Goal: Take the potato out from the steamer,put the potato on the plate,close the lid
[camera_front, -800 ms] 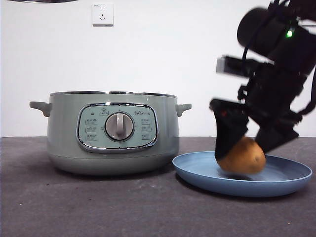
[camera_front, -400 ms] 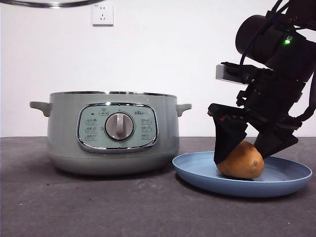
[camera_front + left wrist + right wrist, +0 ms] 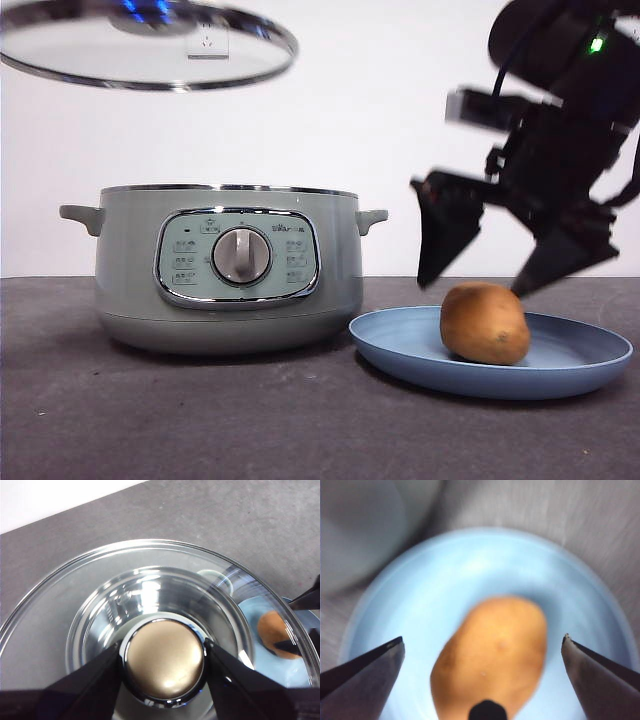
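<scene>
The orange-brown potato [image 3: 485, 322] lies on the light-blue plate [image 3: 400, 345], to the right of the pale green steamer [image 3: 228, 265], which stands open. My right gripper [image 3: 475, 288] is open just above the potato, its jaws spread wide to either side; the right wrist view shows the potato [image 3: 492, 655] free on the plate [image 3: 420, 590] between my open jaws [image 3: 482, 641]. My left gripper [image 3: 164, 647] is shut on the lid's knob [image 3: 164, 659] and holds the glass lid [image 3: 150, 45] high above the steamer.
The steamer's bare inner bowl [image 3: 110, 615] shows through the glass lid in the left wrist view. A white wall socket [image 3: 207, 40] is on the back wall. The dark grey table [image 3: 200, 420] stretches in front of the steamer and plate.
My right gripper has opened, let go of the potato on the plate and risen. The lid has come down into the front view above the steamer.
</scene>
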Robot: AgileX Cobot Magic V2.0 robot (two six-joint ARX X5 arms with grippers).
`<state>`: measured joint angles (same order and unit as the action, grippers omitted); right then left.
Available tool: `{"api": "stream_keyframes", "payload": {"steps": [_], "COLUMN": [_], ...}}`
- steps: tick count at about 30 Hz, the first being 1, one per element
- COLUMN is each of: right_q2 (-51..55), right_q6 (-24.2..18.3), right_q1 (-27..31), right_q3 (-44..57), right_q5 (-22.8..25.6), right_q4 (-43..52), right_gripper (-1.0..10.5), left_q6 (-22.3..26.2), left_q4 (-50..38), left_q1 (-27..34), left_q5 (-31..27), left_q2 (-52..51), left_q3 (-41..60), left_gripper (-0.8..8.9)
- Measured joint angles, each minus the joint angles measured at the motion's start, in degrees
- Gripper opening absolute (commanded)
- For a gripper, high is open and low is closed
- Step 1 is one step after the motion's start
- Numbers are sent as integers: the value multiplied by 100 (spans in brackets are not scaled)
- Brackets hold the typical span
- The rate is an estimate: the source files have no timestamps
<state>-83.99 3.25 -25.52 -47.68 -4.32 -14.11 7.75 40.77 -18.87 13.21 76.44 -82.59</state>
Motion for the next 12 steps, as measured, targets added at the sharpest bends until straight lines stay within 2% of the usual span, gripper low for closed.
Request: {"api": "stream_keyframes", "payload": {"steps": [4,12], "right_q2": [579,2212], "right_q6": [17,374], "right_q1": [2,4], "right_q3": [0,0], "right_q5": [7,157], "right_q4": [-13,-22], "right_gripper": [660,659], "left_q6": [79,225], "left_q4": [-326,-691], "left_q1": [-50,-109], "left_q5": [4,0], "left_q2": [380,1139], "left_q3": [0,0], "left_gripper": [-12,-12]}}
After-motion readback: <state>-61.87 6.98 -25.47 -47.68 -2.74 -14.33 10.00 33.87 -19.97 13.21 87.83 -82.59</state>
